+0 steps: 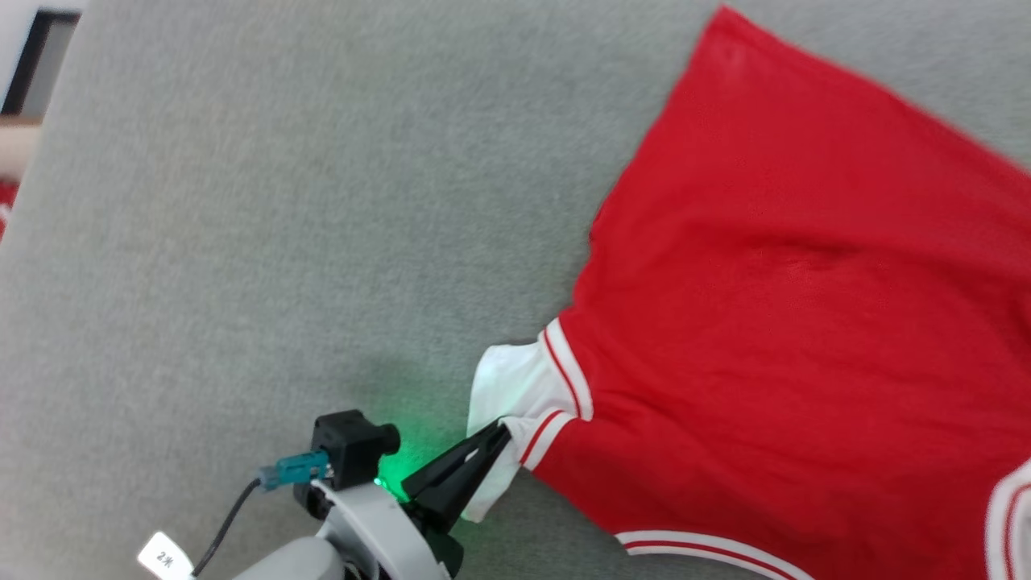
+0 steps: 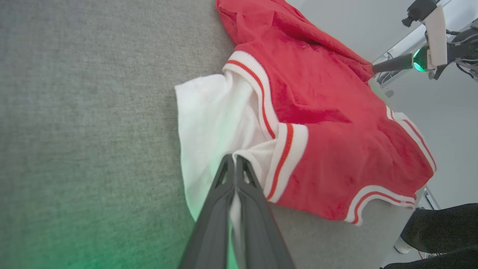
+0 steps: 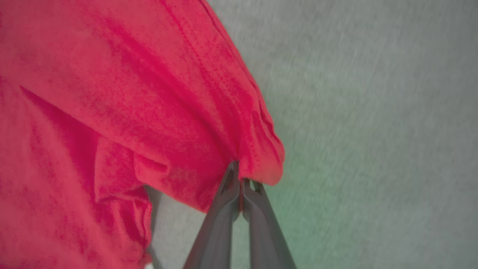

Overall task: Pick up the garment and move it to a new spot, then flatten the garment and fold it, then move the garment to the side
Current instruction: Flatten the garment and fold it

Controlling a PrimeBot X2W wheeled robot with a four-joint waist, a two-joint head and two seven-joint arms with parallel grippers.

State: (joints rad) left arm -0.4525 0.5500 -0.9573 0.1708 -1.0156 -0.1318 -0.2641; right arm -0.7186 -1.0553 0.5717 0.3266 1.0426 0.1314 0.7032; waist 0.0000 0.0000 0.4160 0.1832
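Observation:
The garment, a bright red jersey with white panels and red-and-white striped trim, lies spread over the right half of the grey surface. My left gripper is shut on the white panel at its near left corner; in the left wrist view the gripper pinches that white cloth between its dark fingers. In the right wrist view my right gripper is shut on a bunched red edge of the garment, lifting it a little off the surface. The right gripper also shows beyond the jersey in the left wrist view.
The grey felt-like table surface extends bare to the left and far side. A green glow falls beside the left wrist camera. A dark-clothed person shows at the lower right of the left wrist view, beyond the table edge.

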